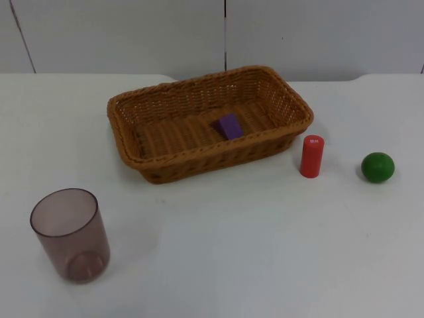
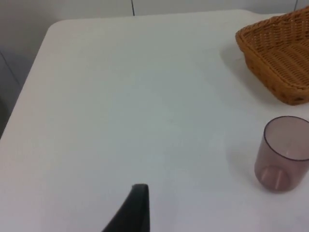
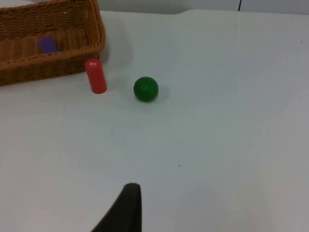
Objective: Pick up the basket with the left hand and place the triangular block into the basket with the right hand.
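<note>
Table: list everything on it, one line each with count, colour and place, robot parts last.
Table: one, white, ends at the grey wall.
Basket: one, brown wicker, at the table's far middle.
Block: one, purple, lying inside the basket.
Cylinder: one, red, upright just right of the basket.
Ball: one, green, right of the cylinder, apart from it.
Cup: one, clear smoky purple, upright near the front left, empty.
Wall: one, grey, behind the table.
Left gripper: one black fingertip, over bare table left of the cup, waiting.
Right gripper: one black fingertip, over bare table in front of the ball, waiting.
</note>
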Tool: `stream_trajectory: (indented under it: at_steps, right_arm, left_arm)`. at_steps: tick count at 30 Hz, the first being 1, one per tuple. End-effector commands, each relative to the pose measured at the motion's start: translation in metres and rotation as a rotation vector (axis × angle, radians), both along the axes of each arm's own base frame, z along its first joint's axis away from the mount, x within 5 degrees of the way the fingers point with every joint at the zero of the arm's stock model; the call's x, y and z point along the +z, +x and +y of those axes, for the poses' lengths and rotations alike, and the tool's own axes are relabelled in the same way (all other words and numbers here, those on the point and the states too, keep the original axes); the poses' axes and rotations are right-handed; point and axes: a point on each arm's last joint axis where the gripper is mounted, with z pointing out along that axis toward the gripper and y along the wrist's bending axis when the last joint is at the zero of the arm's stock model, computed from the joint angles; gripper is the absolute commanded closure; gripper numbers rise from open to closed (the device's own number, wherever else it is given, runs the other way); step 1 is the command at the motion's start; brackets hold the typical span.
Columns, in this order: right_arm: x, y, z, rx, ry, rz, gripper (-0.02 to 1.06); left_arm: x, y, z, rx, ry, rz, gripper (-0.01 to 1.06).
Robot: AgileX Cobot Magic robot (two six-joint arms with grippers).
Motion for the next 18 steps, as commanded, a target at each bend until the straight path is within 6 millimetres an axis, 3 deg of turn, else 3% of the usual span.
stream_trajectory:
  at_steps: [1,18]
  right_arm:
    - [0.0007,0.0002,-0.0002,-0.005,0.001,-0.014,-0.01]
    - [0.0007,0.0002,-0.001,-0.023,0.017,-0.013,-0.01]
  left_arm:
    - [-0.0012,-0.0002,0.0009,0.009,-0.004,0.004,0.0]
    - [-0.0012,-0.0002,0.0011,0.009,-0.002,0.004,0.0]
